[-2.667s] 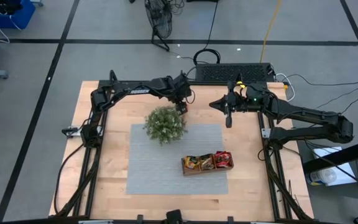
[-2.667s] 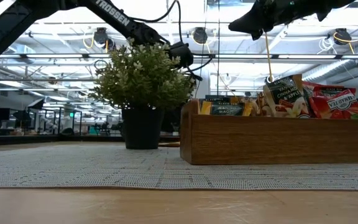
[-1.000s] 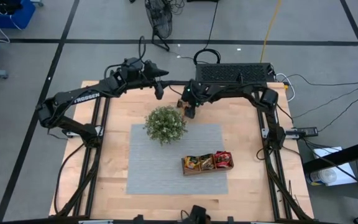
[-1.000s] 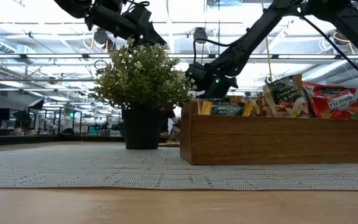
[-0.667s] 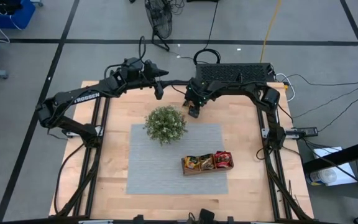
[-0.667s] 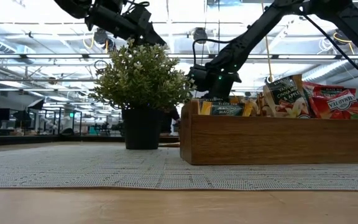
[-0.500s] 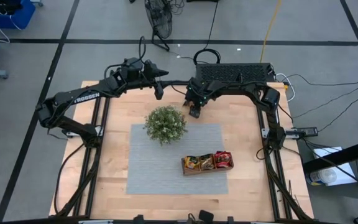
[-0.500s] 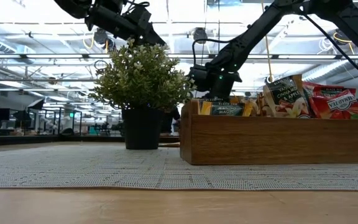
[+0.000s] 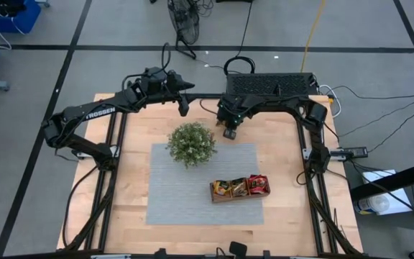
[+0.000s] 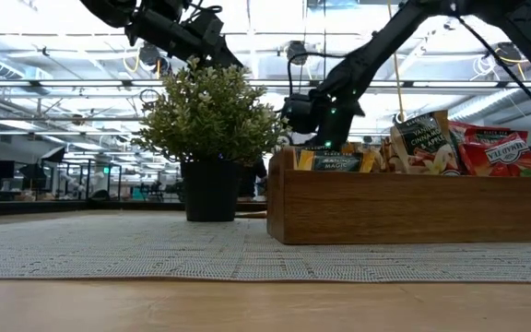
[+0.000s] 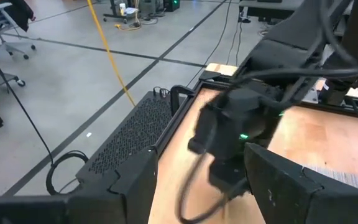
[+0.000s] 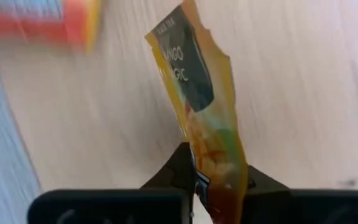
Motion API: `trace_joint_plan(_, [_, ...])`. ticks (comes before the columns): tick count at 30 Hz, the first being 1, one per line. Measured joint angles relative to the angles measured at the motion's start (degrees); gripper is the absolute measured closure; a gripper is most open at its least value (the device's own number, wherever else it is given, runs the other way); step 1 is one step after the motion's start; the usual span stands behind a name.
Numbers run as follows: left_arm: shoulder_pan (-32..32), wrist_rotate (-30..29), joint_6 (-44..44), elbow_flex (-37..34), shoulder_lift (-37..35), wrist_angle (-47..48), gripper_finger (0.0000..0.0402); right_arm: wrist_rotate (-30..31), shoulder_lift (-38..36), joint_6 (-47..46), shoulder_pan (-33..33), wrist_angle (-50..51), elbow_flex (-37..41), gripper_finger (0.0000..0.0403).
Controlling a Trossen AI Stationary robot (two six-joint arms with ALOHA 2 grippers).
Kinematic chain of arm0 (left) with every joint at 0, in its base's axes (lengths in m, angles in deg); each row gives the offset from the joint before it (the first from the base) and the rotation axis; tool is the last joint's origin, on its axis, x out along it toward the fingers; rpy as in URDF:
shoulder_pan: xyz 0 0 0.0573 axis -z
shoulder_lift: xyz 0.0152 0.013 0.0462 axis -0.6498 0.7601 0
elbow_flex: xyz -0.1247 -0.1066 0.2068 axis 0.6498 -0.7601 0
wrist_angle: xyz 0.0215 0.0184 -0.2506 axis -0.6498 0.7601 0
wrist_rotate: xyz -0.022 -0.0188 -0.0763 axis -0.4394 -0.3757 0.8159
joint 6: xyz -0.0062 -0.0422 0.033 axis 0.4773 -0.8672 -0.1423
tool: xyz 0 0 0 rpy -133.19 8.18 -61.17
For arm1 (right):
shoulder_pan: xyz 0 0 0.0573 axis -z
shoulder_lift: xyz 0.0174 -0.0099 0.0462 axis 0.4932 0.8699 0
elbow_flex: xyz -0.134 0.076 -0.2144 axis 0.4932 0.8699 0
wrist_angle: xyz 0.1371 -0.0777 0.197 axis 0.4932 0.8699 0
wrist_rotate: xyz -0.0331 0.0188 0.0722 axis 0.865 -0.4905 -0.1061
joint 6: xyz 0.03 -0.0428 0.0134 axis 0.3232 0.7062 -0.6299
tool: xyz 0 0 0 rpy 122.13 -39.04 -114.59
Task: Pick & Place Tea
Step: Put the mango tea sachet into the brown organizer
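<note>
The left gripper (image 9: 183,106) hangs above the table's far edge, behind the plant (image 9: 191,143); its fingers (image 11: 129,180) stand wide apart. The right gripper (image 9: 230,132), arm bent, points down beside the mat's (image 9: 185,194) far edge, fingers clamped on an orange tea sachet (image 12: 201,118). More sachets (image 9: 257,185) fill the wooden tray (image 10: 413,210).
</note>
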Motion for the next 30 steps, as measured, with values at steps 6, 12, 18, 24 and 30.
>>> trace_joint_plan(6, [0.18,0.02,-1.0,0.0,0.0,1.85,0.0163,6.48,-10.9,-0.6,-2.86,0.69,1.45,0.0389])
trace_joint_plan(12, [2.75,0.02,-2.11,0.0,0.02,3.6,0.0163,12.46,-25.23,-4.13,-11.13,-7.0,11.86,0.0389])
trace_joint_plan(18, [10.71,-0.52,0.95,0.0,0.04,3.73,0.0163,28.33,-34.91,-4.52,-22.38,-30.81,28.22,0.0389])
trace_joint_plan(24, [20.37,-7.93,1.6,0.0,1.45,1.03,0.0163,33.16,-35.58,-4.07,-27.91,-57.72,38.75,0.0389])
trace_joint_plan(30, [27.87,-14.94,7.78,0.02,4.64,-4.55,0.0163,33.08,-35.32,-3.38,-30.03,-64.69,40.52,0.0389])
